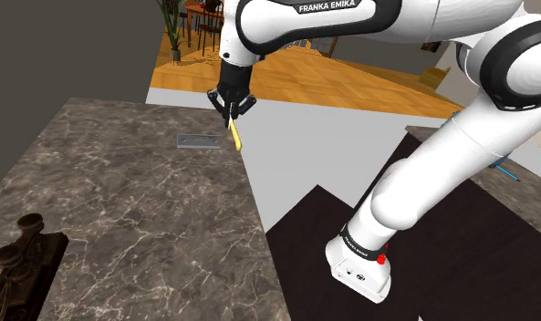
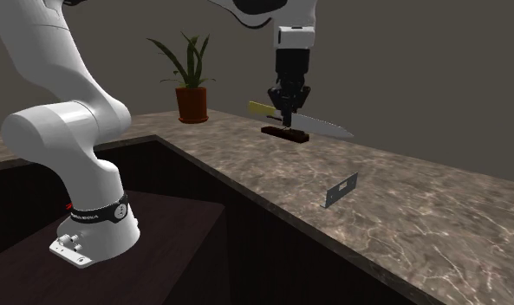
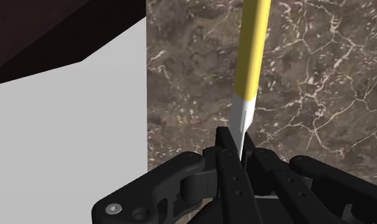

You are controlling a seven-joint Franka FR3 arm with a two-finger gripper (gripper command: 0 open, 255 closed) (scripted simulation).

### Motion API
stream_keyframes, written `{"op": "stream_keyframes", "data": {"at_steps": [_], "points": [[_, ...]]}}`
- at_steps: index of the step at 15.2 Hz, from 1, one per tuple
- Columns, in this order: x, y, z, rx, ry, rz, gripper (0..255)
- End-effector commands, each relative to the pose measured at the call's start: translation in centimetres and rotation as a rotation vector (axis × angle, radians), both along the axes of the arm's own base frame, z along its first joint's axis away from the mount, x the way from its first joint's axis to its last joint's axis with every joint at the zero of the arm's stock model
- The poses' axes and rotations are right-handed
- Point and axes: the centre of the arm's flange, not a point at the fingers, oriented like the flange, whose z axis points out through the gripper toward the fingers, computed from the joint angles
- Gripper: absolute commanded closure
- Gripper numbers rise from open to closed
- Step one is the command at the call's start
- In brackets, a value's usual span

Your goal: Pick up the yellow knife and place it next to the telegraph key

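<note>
Your black gripper is shut tight on the yellow-handled, silver-bladed knife, near level above the edge of the brown marble counter, with the dark telegraph key well apart at the corner toward the shoulder view's lower left.

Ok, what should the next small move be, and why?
Probably carry the knife toward the key at the shoulder view's lower left: the jaws clasp it by the blade, above the counter, far from the key.
</note>
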Motion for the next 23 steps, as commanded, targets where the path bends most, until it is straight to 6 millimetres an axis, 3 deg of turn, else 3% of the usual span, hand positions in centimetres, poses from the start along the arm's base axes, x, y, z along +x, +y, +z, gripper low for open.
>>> {"op": "stream_keyframes", "data": {"at_steps": [1, 21, 23], "points": [[-0.3, 2.2, 0.2, 0.0, 0.0, -0.001, 255], [-2.8, 28.5, 0.2, 0.0, 0.0, -0.001, 255], [-2.9, 28.9, -0.3, 0.0, 0.0, -0.001, 255]]}}
